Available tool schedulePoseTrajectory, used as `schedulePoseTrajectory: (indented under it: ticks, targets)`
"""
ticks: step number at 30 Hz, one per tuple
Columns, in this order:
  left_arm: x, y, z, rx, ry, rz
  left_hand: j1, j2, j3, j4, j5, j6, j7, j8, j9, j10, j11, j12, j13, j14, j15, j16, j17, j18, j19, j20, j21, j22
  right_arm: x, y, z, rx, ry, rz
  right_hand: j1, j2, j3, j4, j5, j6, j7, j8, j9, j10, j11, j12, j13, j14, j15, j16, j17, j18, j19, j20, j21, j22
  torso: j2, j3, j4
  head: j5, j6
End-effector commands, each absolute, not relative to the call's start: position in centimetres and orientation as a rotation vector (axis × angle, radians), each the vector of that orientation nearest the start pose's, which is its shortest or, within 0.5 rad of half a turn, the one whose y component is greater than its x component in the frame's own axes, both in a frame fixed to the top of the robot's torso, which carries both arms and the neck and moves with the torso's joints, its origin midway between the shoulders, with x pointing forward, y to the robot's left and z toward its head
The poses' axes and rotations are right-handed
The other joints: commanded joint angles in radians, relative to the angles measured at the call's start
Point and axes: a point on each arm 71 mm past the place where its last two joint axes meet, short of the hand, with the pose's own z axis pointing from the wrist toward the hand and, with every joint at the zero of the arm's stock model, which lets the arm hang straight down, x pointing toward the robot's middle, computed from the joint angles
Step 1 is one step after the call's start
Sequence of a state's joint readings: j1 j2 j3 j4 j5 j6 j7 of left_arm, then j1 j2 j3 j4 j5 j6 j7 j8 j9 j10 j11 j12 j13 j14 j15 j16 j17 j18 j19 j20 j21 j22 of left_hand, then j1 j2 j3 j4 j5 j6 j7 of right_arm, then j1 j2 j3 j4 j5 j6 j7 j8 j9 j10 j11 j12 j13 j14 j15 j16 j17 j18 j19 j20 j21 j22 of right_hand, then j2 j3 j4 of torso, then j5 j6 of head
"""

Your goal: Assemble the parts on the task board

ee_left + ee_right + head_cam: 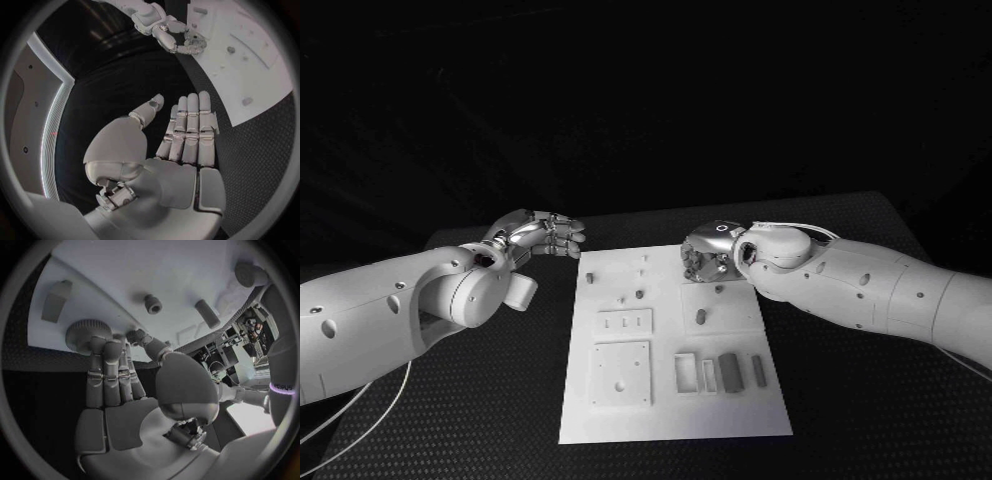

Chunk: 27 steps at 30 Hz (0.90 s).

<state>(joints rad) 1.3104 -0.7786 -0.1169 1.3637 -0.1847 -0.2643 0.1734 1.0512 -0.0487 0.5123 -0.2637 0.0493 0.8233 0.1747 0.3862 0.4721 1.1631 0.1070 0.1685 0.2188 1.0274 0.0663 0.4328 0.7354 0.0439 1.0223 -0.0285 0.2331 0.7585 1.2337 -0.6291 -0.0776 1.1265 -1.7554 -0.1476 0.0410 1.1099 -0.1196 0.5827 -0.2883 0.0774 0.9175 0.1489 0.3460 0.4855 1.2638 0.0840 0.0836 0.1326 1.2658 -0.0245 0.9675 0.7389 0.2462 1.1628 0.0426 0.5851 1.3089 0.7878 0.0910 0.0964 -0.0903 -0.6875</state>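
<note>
From the head camera, the board [668,400] lies in the middle of the table [459,440], with grey parts scattered on it: a row of blocks [721,370] near the front and a peg [700,316] further back. The left hand [538,236] hovers off the board's far left corner, above bare table, fingers loosely curled and nothing in them. The right hand [711,255] is over the board's far right corner, fingers pointing down at it.

In the left wrist view, the left hand [181,140] is flat, fingers [192,125] straight and together, thumb apart, palm empty. Beyond it the board [262,85] and the right hand [175,37] can be seen.

In the right wrist view, the right hand [119,390] has its fingers [103,370] stretched toward a round knurled part [80,332] on the board [125,280], their tips touching or just short of it; which cannot be told. The thumb stands apart and nothing is held yet. A peg [153,304] and a short bar [206,313] stand nearby.

The likely risk is that the fingers, closing on the low round part, slip over its rim and push it aside rather than lift it, or brush the nearby peg.
</note>
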Motion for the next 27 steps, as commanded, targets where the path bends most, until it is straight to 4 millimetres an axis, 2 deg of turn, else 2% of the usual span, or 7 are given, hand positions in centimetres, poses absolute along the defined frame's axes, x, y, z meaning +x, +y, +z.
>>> schedulePoseTrajectory:
  ticks: [1, 10, 15, 18, 21, 25, 27]
  targets:
    - [52.69, 21.97, -16.94, -0.947, 1.634, -1.316, -0.013, 0.001, 0.0, 0.006, 0.004, 0.001, 0.005, -0.007, -0.001, 0.003, 0.005, -0.006, 0.001, 0.006, 0.002, -0.005, 0.001, 0.007, 0.003, -0.002, -0.007, 0.001, 54.16, -19.78, -22.65, -0.579, 1.787, 0.379, -0.007, 0.005, 0.001, 0.005, 0.002, 0.007, 0.0, -0.007, 0.001, 0.007, -0.001, -0.001, 0.0, -0.001, -0.004, 0.005, 0.001, 0.016, -0.006, -0.008, 0.005, 0.025, 0.0, 0.0, 0.0335, 0.002, -0.003]
    - [52.66, 22.02, -16.94, -0.948, 1.634, -1.315, -0.012, 0.001, 0.0, 0.006, 0.004, 0.001, 0.005, -0.007, 0.0, 0.003, 0.005, -0.007, 0.003, 0.006, 0.002, -0.007, 0.003, 0.007, 0.003, -0.002, -0.007, 0.002, 54.07, -19.41, -22.6, -0.581, 1.781, 0.386, -0.008, 0.003, 0.001, 0.006, 0.003, 0.009, -0.001, -0.008, 0.002, 0.009, -0.002, -0.002, 0.002, -0.002, -0.005, 0.01, 0.001, 0.016, -0.007, -0.009, 0.01, 0.025, 0.004, 0.0011, 0.0342, 0.003, 0.0]
    - [52.63, 22.06, -16.92, -0.949, 1.633, -1.315, -0.012, 0.001, 0.001, 0.006, 0.004, 0.001, 0.005, -0.008, 0.0, 0.004, 0.005, -0.008, 0.003, 0.006, 0.002, -0.007, 0.004, 0.007, 0.003, -0.003, -0.007, 0.002, 54.1, -19.43, -22.61, -0.582, 1.782, 0.381, -0.01, 0.0, 0.001, 0.006, 0.003, 0.008, 0.0, -0.01, 0.002, 0.009, -0.002, -0.004, 0.002, -0.004, -0.004, 0.011, 0.001, 0.016, -0.009, -0.009, 0.013, 0.025, 0.005, -0.0004, 0.0346, 0.002, 0.001]
    - [52.62, 22.09, -16.92, -0.949, 1.633, -1.314, -0.012, 0.0, 0.001, 0.006, 0.004, 0.001, 0.005, -0.008, 0.0, 0.004, 0.005, -0.009, 0.004, 0.006, 0.002, -0.008, 0.004, 0.007, 0.003, -0.003, -0.008, 0.002, 54.11, -19.45, -22.65, -0.586, 1.785, 0.375, -0.01, 0.0, 0.002, 0.005, 0.003, 0.008, 0.0, -0.01, 0.002, 0.009, -0.002, -0.004, 0.003, -0.004, -0.004, 0.012, 0.001, 0.016, -0.009, -0.009, 0.015, 0.025, 0.006, 0.0002, 0.0347, 0.003, 0.002]
    - [52.62, 22.12, -16.91, -0.949, 1.632, -1.314, -0.012, 0.001, 0.001, 0.005, 0.004, 0.001, 0.005, -0.008, 0.0, 0.004, 0.005, -0.009, 0.004, 0.006, 0.002, -0.008, 0.005, 0.007, 0.003, -0.003, -0.008, 0.002, 54.14, -19.41, -22.65, -0.594, 1.781, 0.367, 0.002, 0.015, 0.008, 0.0, 0.003, 0.018, -0.004, -0.009, 0.005, 0.018, -0.005, -0.002, 0.007, 0.0, -0.008, 0.024, 0.003, 0.016, -0.007, -0.013, 0.028, 0.026, 0.006, 0.0014, 0.035, 0.002, 0.002]
    - [52.6, 22.11, -16.9, -0.949, 1.633, -1.314, -0.012, 0.001, 0.001, 0.006, 0.004, 0.002, 0.005, -0.008, 0.0, 0.004, 0.005, -0.009, 0.004, 0.007, 0.002, -0.008, 0.005, 0.007, 0.003, -0.002, -0.008, 0.003, 54.13, -19.2, -22.57, -0.6, 1.767, 0.366, 0.036, 0.055, 0.02, -0.003, 0.003, 0.043, -0.014, -0.001, 0.012, 0.042, -0.014, 0.006, 0.019, 0.004, -0.017, 0.051, 0.011, 0.016, -0.008, -0.019, 0.055, 0.026, 0.007, 0.0015, 0.0346, 0.001, 0.003]
    - [52.61, 22.12, -16.9, -0.949, 1.632, -1.314, -0.012, 0.001, 0.001, 0.006, 0.004, 0.002, 0.005, -0.008, 0.0, 0.004, 0.005, -0.009, 0.005, 0.007, 0.002, -0.009, 0.006, 0.007, 0.003, -0.002, -0.008, 0.003, 54.1, -18.96, -22.56, -0.602, 1.766, 0.367, 0.048, 0.055, 0.059, 0.005, 0.006, 0.061, -0.02, 0.002, 0.014, 0.056, -0.02, 0.01, 0.026, 0.007, -0.023, 0.07, 0.017, 0.016, -0.009, -0.018, 0.069, 0.025, 0.007, 0.0011, 0.0351, 0.001, 0.004]
